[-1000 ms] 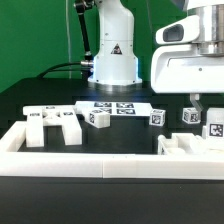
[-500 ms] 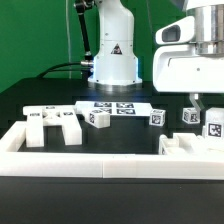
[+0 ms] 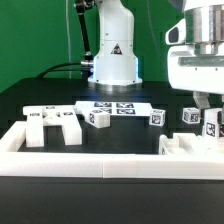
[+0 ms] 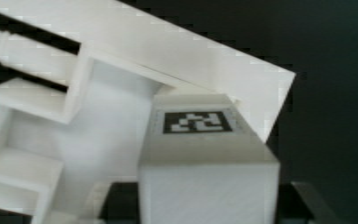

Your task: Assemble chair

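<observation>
**Gripper.** The gripper [image 3: 207,103] has its jaws drawn narrow and clamped on the top of an upright leg post [image 3: 213,124], at the far right of the exterior view. The wrist view shows the post's tagged face close up, with a slotted chair part [image 4: 51,130] lying beneath it.

**Judgement.** The post is held upright, probably so its lower end can meet a socket in that part. Whether the two touch cannot be told.

**Count, working outward.**
- Posts: two, plus two small cubes. One is held, a small tagged cube is just beside it, a second small cube is further left, and the other post [image 3: 97,117] is left of centre.
- Large chair pieces: a low piece [image 3: 183,145] at near right against the border rail [image 3: 100,162], and a slotted frame [image 3: 50,125] at left.
- Marker board [image 3: 112,107]: one, far centre on the table [image 3: 130,135].
</observation>
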